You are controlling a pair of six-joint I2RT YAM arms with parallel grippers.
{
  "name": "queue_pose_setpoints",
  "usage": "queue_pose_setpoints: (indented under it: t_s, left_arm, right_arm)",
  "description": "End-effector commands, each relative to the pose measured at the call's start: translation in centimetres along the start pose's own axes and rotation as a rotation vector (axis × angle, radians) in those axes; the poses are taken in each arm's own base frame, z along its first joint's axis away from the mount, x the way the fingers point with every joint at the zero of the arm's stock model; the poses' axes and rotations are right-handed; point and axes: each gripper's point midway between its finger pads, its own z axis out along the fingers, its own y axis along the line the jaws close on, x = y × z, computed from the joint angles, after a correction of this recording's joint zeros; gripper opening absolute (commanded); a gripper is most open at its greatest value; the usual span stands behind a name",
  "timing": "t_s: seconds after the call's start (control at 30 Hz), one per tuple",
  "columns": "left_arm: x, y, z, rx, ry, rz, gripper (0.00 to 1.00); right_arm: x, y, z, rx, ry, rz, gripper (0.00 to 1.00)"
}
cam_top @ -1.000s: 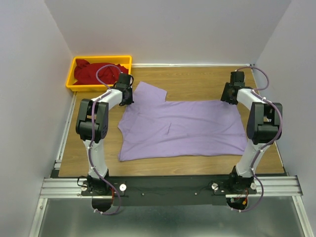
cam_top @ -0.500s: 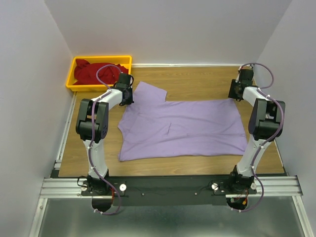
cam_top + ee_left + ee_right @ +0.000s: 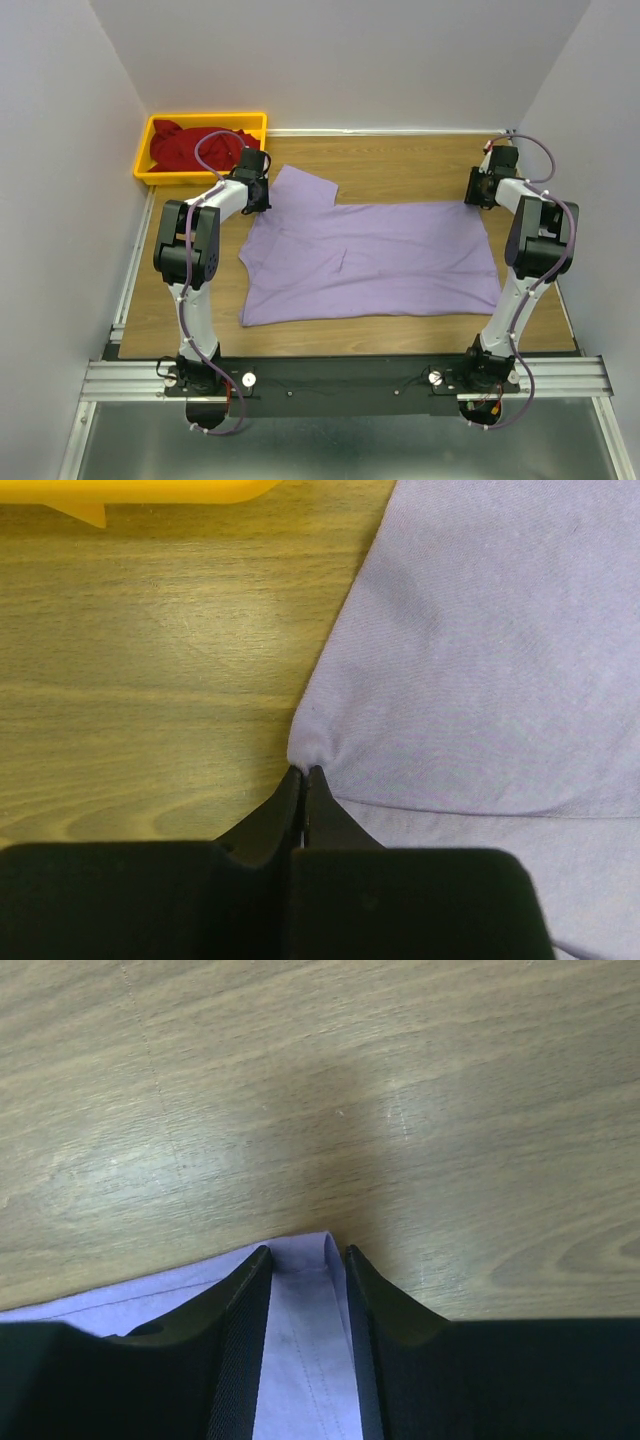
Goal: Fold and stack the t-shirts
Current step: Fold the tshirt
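Observation:
A lavender t-shirt [image 3: 365, 260] lies spread flat on the wooden table [image 3: 400, 165]. My left gripper [image 3: 258, 200] is shut on its far left edge, by the sleeve; in the left wrist view [image 3: 303, 772] the cloth [image 3: 470, 650] puckers at the closed tips. My right gripper [image 3: 480, 198] is at the shirt's far right corner. In the right wrist view [image 3: 305, 1252] its jaws are open and straddle the hemmed corner [image 3: 300, 1330]. A red t-shirt [image 3: 195, 147] lies crumpled in the yellow bin [image 3: 145, 150].
The yellow bin stands at the far left corner of the table, just behind my left gripper; its edge shows in the left wrist view [image 3: 140, 492]. White walls close in the table on three sides.
My right arm has shifted a little and come down at the shirt's far right corner. The left arm and the shirt have not moved.

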Motion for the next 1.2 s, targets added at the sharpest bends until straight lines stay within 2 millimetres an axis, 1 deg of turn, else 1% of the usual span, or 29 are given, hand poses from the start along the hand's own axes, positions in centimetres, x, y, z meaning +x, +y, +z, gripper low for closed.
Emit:
queue_pose_setpoints:
  t_s: [0.0, 0.03, 0.13, 0.17, 0.23, 0.27, 0.33, 0.37, 0.43, 0.47, 0.5, 0.53, 0.57, 0.6, 0.63, 0.67, 0.73, 0.77, 0.8, 0.87, 0.97, 1.0, 1.03, 1.07, 1.1, 1.17]
  left_arm:
    - [2.3, 0.1, 0.8, -0.006, 0.080, 0.019, 0.00]
    - [2.2, 0.2, 0.8, -0.008, 0.080, 0.019, 0.00]
    - [2.3, 0.2, 0.8, -0.007, 0.083, 0.019, 0.00]
    - [2.3, 0.2, 0.8, -0.007, 0.081, 0.021, 0.00]
    - [2.4, 0.3, 0.9, -0.011, 0.084, 0.021, 0.00]
    - [2.4, 0.3, 0.9, -0.011, 0.080, 0.022, 0.00]
    - [2.3, 0.2, 0.9, -0.008, 0.073, 0.022, 0.00]
    - [1.9, 0.1, 0.7, -0.003, 0.062, 0.022, 0.00]
    - [1.2, 0.0, 0.2, 0.010, 0.043, 0.014, 0.00]
    - [0.0, -0.1, -0.4, 0.019, 0.005, 0.010, 0.00]
    - [-0.3, 0.1, -0.6, 0.025, -0.008, -0.005, 0.00]
    - [-0.7, -0.1, -0.9, 0.032, -0.025, -0.007, 0.00]
    - [-1.7, 0.0, -1.6, 0.041, -0.056, -0.017, 0.00]
    - [-2.1, 0.2, -1.9, 0.040, -0.069, -0.021, 0.00]
    - [-2.5, 0.2, -2.2, 0.040, -0.082, -0.023, 0.00]
    - [-3.6, 0.5, -3.0, 0.040, -0.118, -0.028, 0.00]
    - [-4.4, 0.7, -3.7, 0.040, -0.148, -0.027, 0.00]
    - [-5.1, 0.7, -4.5, 0.044, -0.175, -0.028, 0.00]
    - [-5.3, 0.8, -4.8, 0.042, -0.184, -0.031, 0.00]
    - [-6.0, 0.9, -5.9, 0.045, -0.213, -0.032, 0.00]
    - [-6.1, 0.9, -6.5, 0.052, -0.233, -0.034, 0.00]
    - [-5.9, 0.8, -6.5, 0.055, -0.227, -0.032, 0.00]
    - [-5.7, 0.8, -6.5, 0.061, -0.220, -0.034, 0.00]
    - [-5.6, 0.7, -6.8, 0.064, -0.221, -0.038, 0.00]
    - [-5.2, 0.7, -6.8, 0.068, -0.214, -0.042, 0.00]
    - [-5.2, 0.6, -7.3, 0.075, -0.225, -0.045, 0.00]
  right_arm:
    - [2.2, -0.1, 1.4, -0.028, 0.052, -0.005, 0.40]
    - [2.7, 0.0, 1.5, -0.034, 0.063, -0.003, 0.36]
    - [3.2, 0.2, 1.6, -0.044, 0.074, -0.004, 0.33]
    - [3.3, 0.2, 1.7, -0.045, 0.077, -0.004, 0.29]
    - [3.2, 0.2, 1.8, -0.045, 0.075, -0.001, 0.25]
    - [3.0, 0.3, 1.8, -0.053, 0.074, 0.003, 0.18]
    - [2.4, 0.4, 1.8, -0.056, 0.062, 0.002, 0.10]
    - [2.2, 0.6, 1.8, -0.060, 0.058, 0.031, 0.01]
    - [1.6, 0.6, 1.7, -0.062, 0.046, 0.039, 0.01]
    - [1.2, 0.6, 1.5, -0.056, 0.035, 0.051, 0.01]
    - [0.4, 0.6, 1.0, -0.054, 0.016, 0.057, 0.01]
    - [0.1, 0.6, 0.6, -0.049, 0.007, 0.066, 0.01]
    - [-0.2, 0.4, 0.4, -0.034, -0.001, 0.087, 0.01]
    - [-0.6, 0.3, 0.1, -0.023, -0.012, 0.097, 0.01]
    - [-1.5, 0.0, -0.7, -0.001, -0.036, 0.116, 0.01]
    - [-1.7, -0.2, -1.1, 0.009, -0.045, 0.126, 0.01]
    - [-2.2, -0.4, -1.8, 0.026, -0.060, 0.138, 0.01]
    - [-2.7, -0.7, -2.5, 0.042, -0.078, 0.147, 0.01]
    - [-2.3, -0.9, -2.7, 0.059, -0.073, 0.150, 0.01]
    - [-2.1, -1.6, -3.3, 0.101, -0.080, 0.160, 0.01]
    - [-1.8, -2.1, -4.5, 0.128, -0.088, 0.157, 0.01]
    - [-2.1, -2.1, -5.1, 0.130, -0.100, 0.156, 0.01]
    - [-1.6, -2.2, -5.3, 0.136, -0.093, 0.156, 0.01]
    - [-1.5, -2.6, -5.7, 0.157, -0.099, 0.168, 0.01]
    - [-1.9, -2.6, -6.4, 0.164, -0.115, 0.176, 0.01]
    - [-1.4, -3.0, -7.0, 0.187, -0.116, 0.201, 0.01]
